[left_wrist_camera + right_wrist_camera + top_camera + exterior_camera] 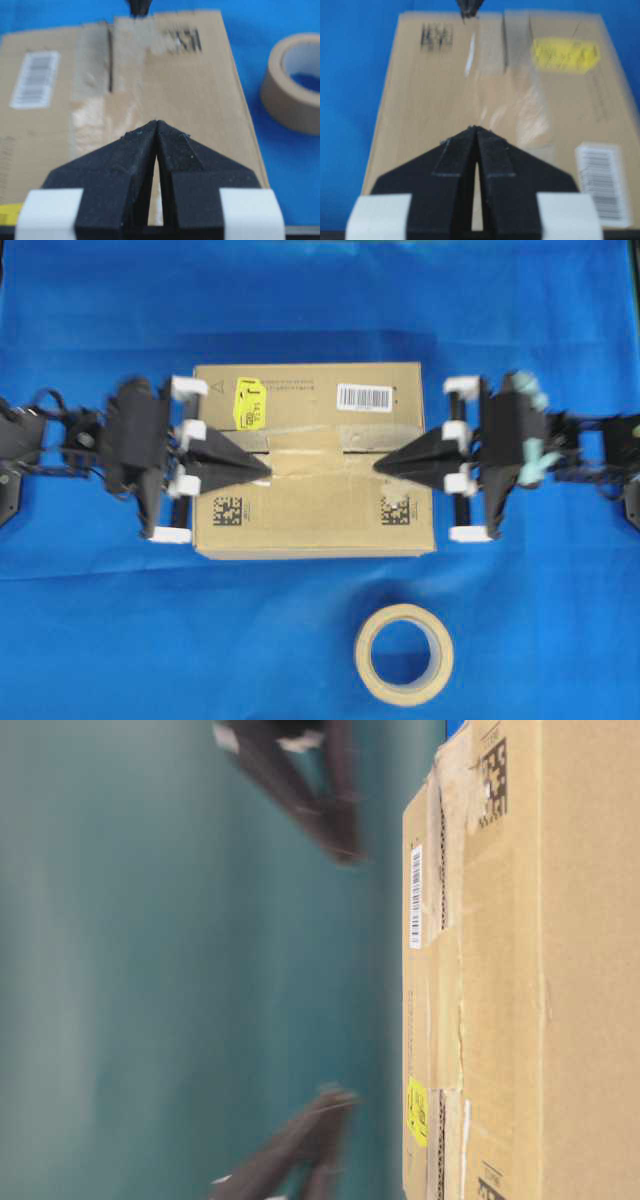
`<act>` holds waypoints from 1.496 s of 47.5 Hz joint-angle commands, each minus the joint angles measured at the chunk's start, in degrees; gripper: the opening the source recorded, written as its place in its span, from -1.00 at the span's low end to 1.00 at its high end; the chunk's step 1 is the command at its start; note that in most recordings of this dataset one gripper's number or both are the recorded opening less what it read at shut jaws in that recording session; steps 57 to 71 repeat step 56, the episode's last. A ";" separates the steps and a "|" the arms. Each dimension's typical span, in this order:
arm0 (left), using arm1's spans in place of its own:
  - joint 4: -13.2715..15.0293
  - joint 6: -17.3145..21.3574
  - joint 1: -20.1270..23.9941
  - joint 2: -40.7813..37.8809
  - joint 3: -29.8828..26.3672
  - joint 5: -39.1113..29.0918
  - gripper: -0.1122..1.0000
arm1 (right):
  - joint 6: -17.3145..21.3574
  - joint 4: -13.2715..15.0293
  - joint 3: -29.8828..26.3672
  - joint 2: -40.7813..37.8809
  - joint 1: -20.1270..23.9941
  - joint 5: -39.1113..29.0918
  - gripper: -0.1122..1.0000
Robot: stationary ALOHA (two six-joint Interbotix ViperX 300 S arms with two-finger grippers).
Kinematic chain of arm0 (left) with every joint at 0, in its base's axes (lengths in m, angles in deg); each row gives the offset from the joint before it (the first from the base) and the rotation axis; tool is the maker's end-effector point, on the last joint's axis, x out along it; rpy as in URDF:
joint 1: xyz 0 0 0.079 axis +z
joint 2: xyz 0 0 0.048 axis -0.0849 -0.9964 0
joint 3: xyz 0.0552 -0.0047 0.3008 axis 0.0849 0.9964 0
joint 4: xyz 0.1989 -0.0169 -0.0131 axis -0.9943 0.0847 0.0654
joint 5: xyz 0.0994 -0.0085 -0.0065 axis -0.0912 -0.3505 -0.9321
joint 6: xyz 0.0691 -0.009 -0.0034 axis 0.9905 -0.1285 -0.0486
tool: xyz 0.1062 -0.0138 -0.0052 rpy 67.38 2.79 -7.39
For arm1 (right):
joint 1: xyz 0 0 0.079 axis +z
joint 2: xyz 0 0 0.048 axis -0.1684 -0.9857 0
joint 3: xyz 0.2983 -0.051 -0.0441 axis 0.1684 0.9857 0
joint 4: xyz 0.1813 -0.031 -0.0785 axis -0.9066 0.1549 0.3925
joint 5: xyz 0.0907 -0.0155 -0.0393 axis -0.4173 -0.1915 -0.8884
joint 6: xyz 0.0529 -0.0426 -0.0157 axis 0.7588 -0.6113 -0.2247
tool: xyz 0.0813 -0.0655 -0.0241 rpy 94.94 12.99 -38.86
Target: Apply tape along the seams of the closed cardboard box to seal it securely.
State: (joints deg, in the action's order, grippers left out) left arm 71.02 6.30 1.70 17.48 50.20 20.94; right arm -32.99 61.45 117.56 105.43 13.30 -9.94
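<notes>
The cardboard box (310, 525) lies flat in the middle of the blue cloth, flaps closed. Its seam (250, 447) runs left to right, edged by grey strips. A tan piece of tape (308, 455) lies across the seam's middle and looks glossy in the left wrist view (100, 120). My left gripper (266, 469) and right gripper (378, 468) point at each other from either end of that piece. Both are shut with nothing between the fingers (157, 121) (475, 127). The table-level view shows both tips hovering off the box top, left gripper (345, 1098) and right gripper (350, 855).
A beige tape roll (404, 654) lies flat on the cloth in front of the box, nearer the right side. On the box top are a yellow sticker (248, 403), a white barcode label (364, 397) and two black square codes.
</notes>
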 commanded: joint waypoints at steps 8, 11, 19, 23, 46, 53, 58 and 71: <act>-0.18 -0.09 3.08 12.57 2.46 -8.17 -0.79 | -2.46 0.18 1.41 12.39 -1.85 -8.09 -0.81; -0.18 -0.09 3.43 15.38 4.04 -9.49 -0.79 | -2.55 0.18 2.90 15.91 -2.20 -10.11 -0.81; -0.18 -0.18 3.52 23.64 8.53 -13.71 -0.79 | -2.55 0.26 6.68 24.43 -2.29 -15.64 -0.81; -0.18 -0.18 3.52 27.77 11.43 -14.68 -0.79 | -2.55 0.26 9.40 29.27 -2.29 -18.11 -0.81; -0.18 -1.85 3.52 38.23 21.53 -16.00 -0.79 | -1.49 0.09 21.53 38.14 -5.36 -20.83 -0.81; -0.18 -1.93 3.52 38.32 22.15 -16.00 -0.79 | -1.49 0.00 22.06 36.21 -5.63 -20.21 -0.81; -0.18 -1.93 3.52 38.23 22.15 -16.00 -0.79 | -1.49 0.00 22.15 35.95 -5.63 -19.86 -0.81; -0.18 -1.93 3.52 38.23 22.15 -16.00 -0.79 | -1.49 0.00 22.15 35.95 -5.63 -19.86 -0.81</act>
